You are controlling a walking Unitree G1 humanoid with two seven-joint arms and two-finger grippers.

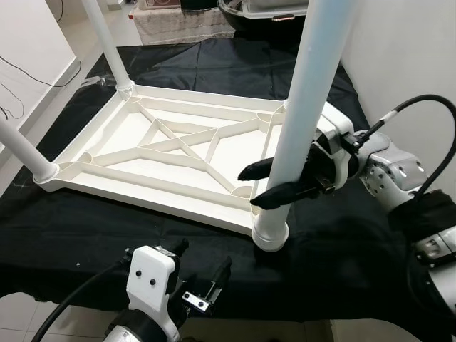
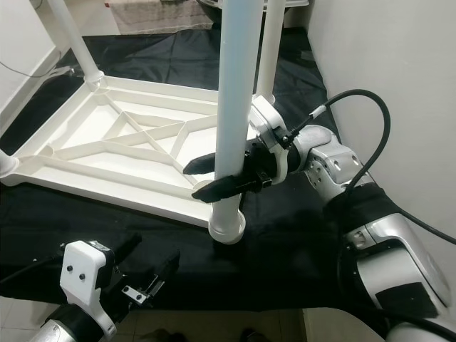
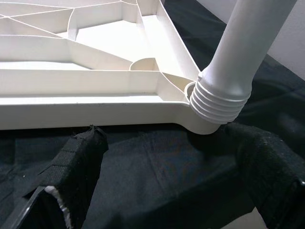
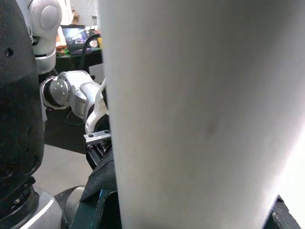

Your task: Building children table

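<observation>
Clasping the near table leg point(image 1: 299, 121), the right end effector point(image 1: 265, 184) stands above black cloth point(image 1: 342, 249); left end effector point(image 1: 203, 274) released.

Smooth matt white plastic tabletop point(image 1: 178, 153) and leg point(image 1: 303, 107), matt black cloth point(image 1: 335, 249) underneath, fabric-padded black fingers point(image 3: 78, 164)

The near corner of the upturned white plastic ribbed tabletop point(image 1: 178, 153) was blocked by an upright white tubular leg point(image 1: 303, 107), clasped between the right gripper's point(image 1: 263, 184) black fingers. Open black cloth point(image 1: 342, 249) was left before it, where the left gripper point(image 1: 201, 274) hovered, fingers spread. A white wall point(image 1: 406, 50) closed the right side.
</observation>
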